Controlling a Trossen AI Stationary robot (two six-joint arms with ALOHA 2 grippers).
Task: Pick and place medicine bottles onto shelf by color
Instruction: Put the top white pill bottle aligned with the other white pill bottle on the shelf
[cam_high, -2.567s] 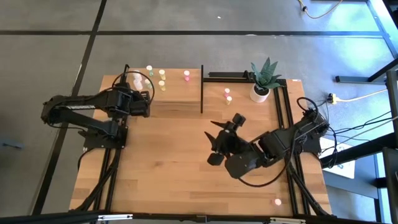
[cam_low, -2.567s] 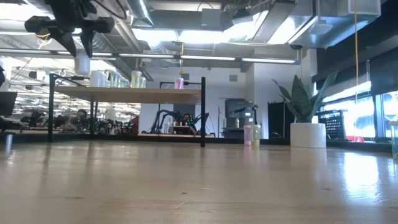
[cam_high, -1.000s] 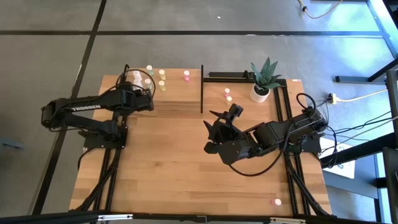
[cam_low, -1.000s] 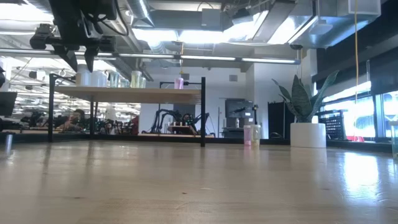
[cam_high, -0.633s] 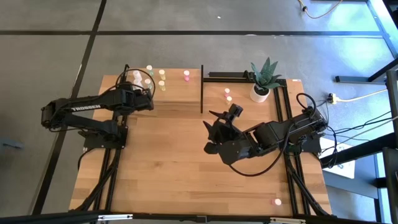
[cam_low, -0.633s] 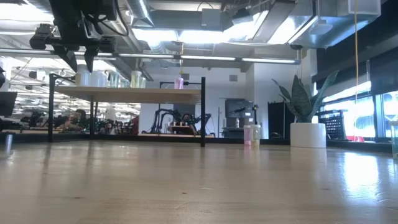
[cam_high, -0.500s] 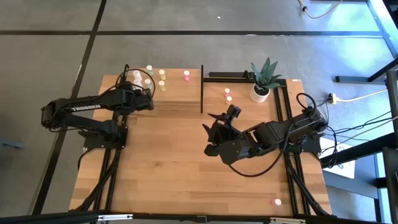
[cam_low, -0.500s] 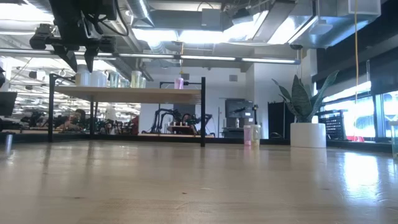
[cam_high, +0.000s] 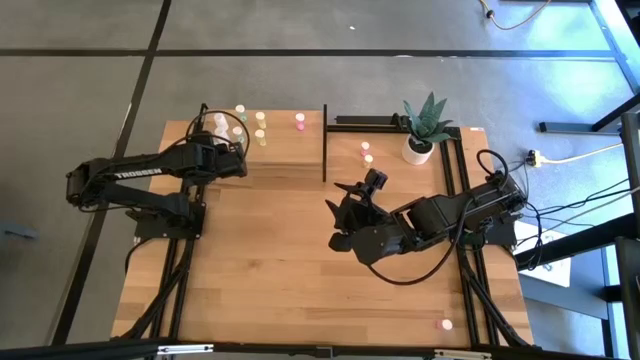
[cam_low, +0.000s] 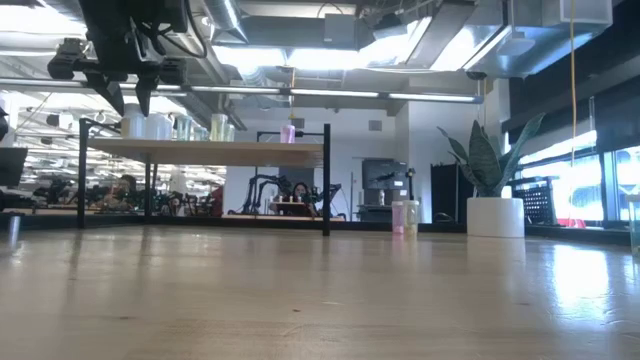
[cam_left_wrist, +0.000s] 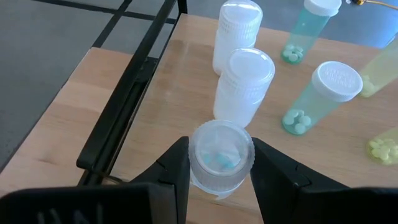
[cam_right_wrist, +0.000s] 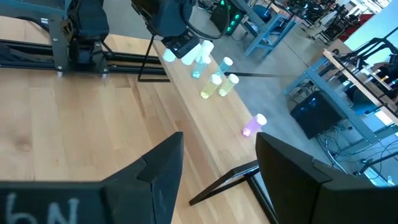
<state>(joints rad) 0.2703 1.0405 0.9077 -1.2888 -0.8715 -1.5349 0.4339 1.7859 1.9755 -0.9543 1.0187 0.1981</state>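
Left gripper over the shelf corner, jaws closed; right gripper mid-table, jaws apart

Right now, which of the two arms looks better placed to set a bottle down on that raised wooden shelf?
The left. Its gripper is over the shelf, shut on a clear bottle beside two others. The right gripper hangs empty and open over the table's middle.

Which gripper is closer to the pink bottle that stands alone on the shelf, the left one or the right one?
The left. The left gripper is over the shelf at its other end from the pink bottle, shut on a white bottle. The right gripper hangs over the tabletop past the shelf's post.
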